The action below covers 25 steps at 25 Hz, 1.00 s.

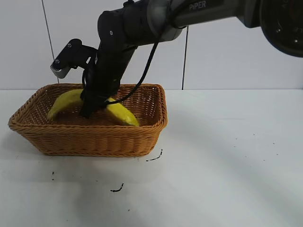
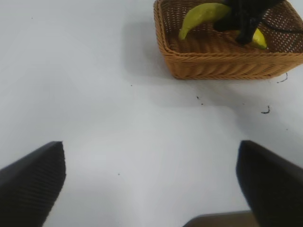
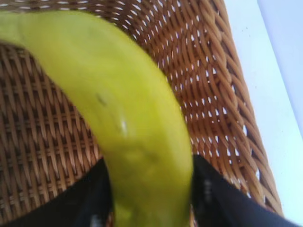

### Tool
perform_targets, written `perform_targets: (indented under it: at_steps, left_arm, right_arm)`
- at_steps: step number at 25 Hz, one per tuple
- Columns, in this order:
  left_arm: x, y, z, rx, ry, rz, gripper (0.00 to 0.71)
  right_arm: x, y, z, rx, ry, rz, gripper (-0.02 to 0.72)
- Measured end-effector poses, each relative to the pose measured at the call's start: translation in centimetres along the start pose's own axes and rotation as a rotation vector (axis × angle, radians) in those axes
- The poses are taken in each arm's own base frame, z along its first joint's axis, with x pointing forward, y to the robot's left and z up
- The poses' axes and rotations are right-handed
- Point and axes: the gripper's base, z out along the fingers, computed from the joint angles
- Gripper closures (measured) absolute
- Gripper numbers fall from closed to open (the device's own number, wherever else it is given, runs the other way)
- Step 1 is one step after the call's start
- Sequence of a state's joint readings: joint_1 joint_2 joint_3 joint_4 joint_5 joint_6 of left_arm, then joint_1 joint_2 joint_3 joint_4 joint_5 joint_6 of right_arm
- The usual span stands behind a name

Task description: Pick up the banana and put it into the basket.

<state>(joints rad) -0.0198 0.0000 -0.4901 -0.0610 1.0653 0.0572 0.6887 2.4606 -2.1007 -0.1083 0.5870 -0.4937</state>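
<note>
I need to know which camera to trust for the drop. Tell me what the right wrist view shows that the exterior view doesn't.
Only the right wrist view shows the dark fingers pressed against both sides of the banana, close over the weave.

Only the exterior view shows the whole basket, the white table with dark specks, and the right gripper reaching down inside the basket.

Both show the banana inside the basket, held by the right gripper.

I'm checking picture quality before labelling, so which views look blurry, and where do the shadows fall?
Right wrist view: the banana fills the frame, soft and out of focus, between the right end effector's fingers; the basket weave behind is sharper. Exterior view: a faint shadow lies on the table in front of the basket. Left wrist view: the left end effector's fingers are dark and blurred.
</note>
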Motion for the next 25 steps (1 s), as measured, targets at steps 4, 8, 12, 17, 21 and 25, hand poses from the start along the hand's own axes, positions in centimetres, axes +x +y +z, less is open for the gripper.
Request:
perform_targets:
  at_steps: [4,8,12,17,21,25]
  left_arm:
    - [0.0,0.0,0.0,0.0,0.0,0.0,0.015]
    - [0.0,0.0,0.0,0.0,0.0,0.0,0.015]
    - [0.0,0.0,0.0,0.0,0.0,0.0,0.015]
    - [0.0,0.0,0.0,0.0,0.0,0.0,0.015]
    - [0.0,0.0,0.0,0.0,0.0,0.0,0.015]
    - [0.0,0.0,0.0,0.0,0.0,0.0,0.015]
  right_arm:
    - [-1.3,-1.1,-2.8,0.013,-0.018,0.182,0.108]
    - [-1.9,-2.5,-6.4,0.006,0.013,0.403,0.102]
    - [-0.9,-4.7,-8.8,-0.058,0.099,0.58,0.101]
    - [1.2,-8.2,-11.0,-0.092,0.195,0.721,0.101]
    - [3.7,-10.9,-11.5,-0.062,0.234,0.794,0.101]
    - [7.7,-14.6,-12.2,-0.008,0.281,0.877,0.101]
